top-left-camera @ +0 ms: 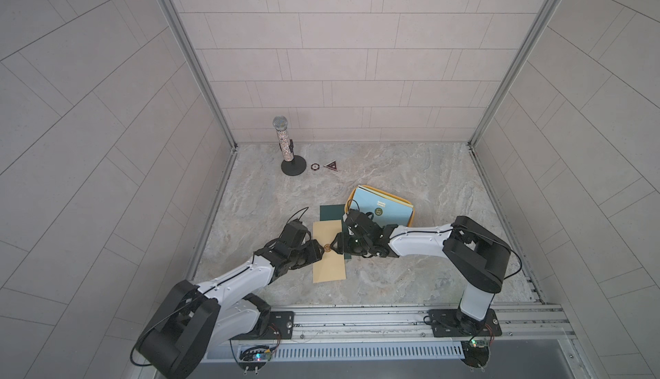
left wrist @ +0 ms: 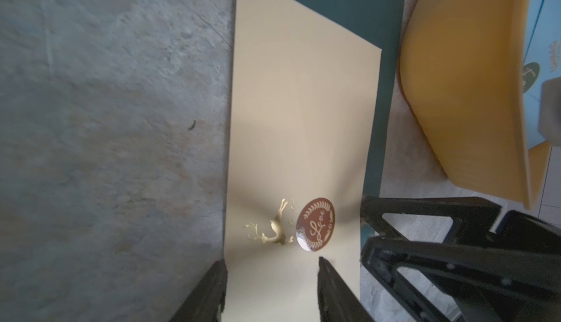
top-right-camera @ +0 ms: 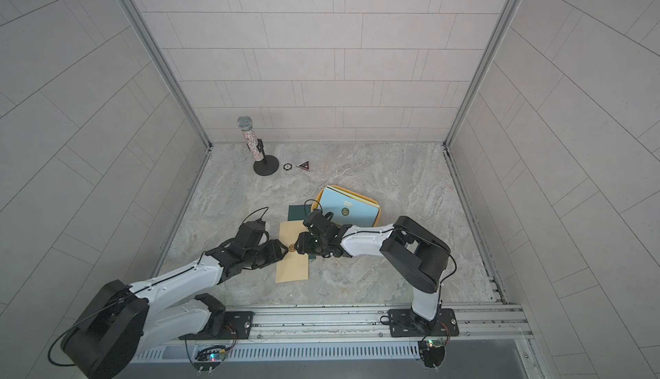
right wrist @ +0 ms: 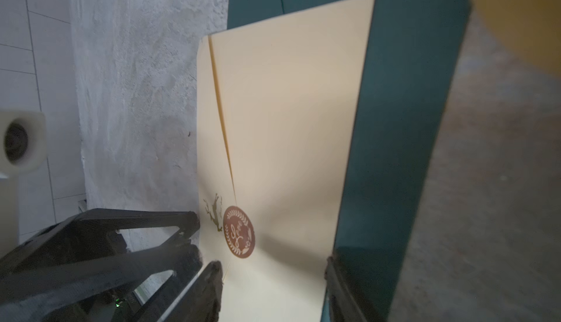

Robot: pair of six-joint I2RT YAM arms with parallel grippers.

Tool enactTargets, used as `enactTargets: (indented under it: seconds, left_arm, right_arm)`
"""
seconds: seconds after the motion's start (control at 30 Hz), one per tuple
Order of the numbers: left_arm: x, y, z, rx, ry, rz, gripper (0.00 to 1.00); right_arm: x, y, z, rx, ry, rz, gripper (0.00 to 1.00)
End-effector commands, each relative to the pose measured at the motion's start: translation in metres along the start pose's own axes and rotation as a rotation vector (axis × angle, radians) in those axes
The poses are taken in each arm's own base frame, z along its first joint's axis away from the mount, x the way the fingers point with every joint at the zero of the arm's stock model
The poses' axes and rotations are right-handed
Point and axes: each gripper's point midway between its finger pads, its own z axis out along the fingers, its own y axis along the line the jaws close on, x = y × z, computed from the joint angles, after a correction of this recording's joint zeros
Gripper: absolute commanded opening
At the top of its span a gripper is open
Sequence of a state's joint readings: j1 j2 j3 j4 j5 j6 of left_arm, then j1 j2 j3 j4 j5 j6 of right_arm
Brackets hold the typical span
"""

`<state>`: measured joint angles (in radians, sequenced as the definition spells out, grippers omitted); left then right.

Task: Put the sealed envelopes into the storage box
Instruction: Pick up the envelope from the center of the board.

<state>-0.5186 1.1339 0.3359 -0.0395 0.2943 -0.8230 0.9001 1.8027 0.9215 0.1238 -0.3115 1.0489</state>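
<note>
Cream envelope [top-left-camera: 329, 263]: we see it flat on the table [top-left-camera: 410, 270], near the centre, with a brown round seal [left wrist: 315, 223].
Dark green envelope [top-left-camera: 331, 213]: under the cream one, showing at its far and right edges.
Light blue envelope [top-left-camera: 384, 205]: inside the storage box [left wrist: 455, 92], far right of the cream one.
Left end effector [left wrist: 272, 262]: jaws moderately wide over the cream envelope, gripping nothing.
Right end effector [right wrist: 273, 262]: likewise parted, facing the left across the seal; we cannot tell contact.
</note>
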Motion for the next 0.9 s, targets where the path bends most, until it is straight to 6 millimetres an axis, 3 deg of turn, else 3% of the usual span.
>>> enactTargets:
  seconds: [0.0, 0.3, 0.33, 0.43, 0.63, 0.87]
  left_arm:
    - [0.023, 0.019, 0.006, -0.042, 0.079, -0.034, 0.54]
    - [0.022, 0.017, 0.008, -0.035, 0.081, -0.036, 0.53]
    - [0.03, 0.026, 0.01, -0.051, 0.099, -0.043, 0.53]
    - [0.032, 0.026, 0.011, -0.048, 0.106, -0.045, 0.53]
    - [0.031, 0.025, 0.011, -0.041, 0.104, -0.045, 0.53]
    - [0.034, 0.027, 0.013, -0.049, 0.114, -0.044, 0.53]
  right_arm:
    - [0.023, -0.014, 0.011, -0.013, 0.077, 0.084, 0.58]
    - [-0.002, 0.041, -0.016, -0.299, 0.012, 0.195, 0.57]
    - [-0.005, 0.047, -0.021, -0.323, 0.004, 0.2, 0.57]
    - [-0.011, 0.061, -0.032, -0.379, -0.011, 0.207, 0.57]
    - [-0.013, 0.071, -0.042, -0.436, -0.017, 0.243, 0.56]
    - [-0.009, 0.068, -0.044, -0.444, -0.01, 0.24, 0.54]
